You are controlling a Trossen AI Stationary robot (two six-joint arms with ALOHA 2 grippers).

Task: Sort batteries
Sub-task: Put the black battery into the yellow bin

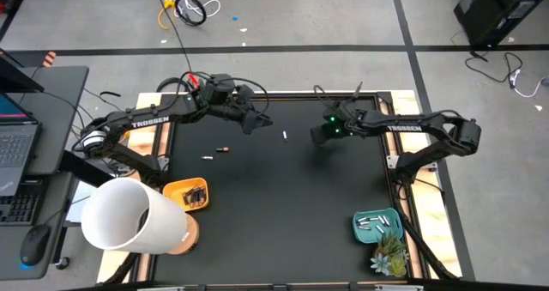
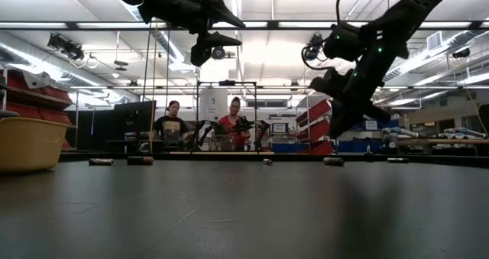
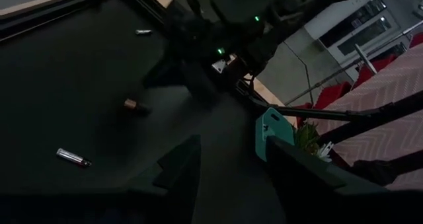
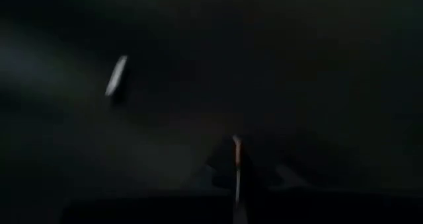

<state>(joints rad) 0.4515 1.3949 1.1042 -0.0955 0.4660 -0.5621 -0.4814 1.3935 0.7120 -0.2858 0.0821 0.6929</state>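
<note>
Your right pincer (image 1: 319, 135) is closed and empty above the counter (image 1: 283, 205); your left pincer (image 1: 260, 121) hangs open

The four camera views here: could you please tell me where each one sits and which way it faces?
High view: overhead, looking straight down on the black table; both arms show.
Low view: at table-top height, looking level toward the room; both arms hang from above.
Left wrist view: on the left arm, facing the right gripper and teal tray; own open fingers show.
Right wrist view: on the right arm, facing the dark table.
Shared: the high and left wrist views both show the teal tray.
</note>
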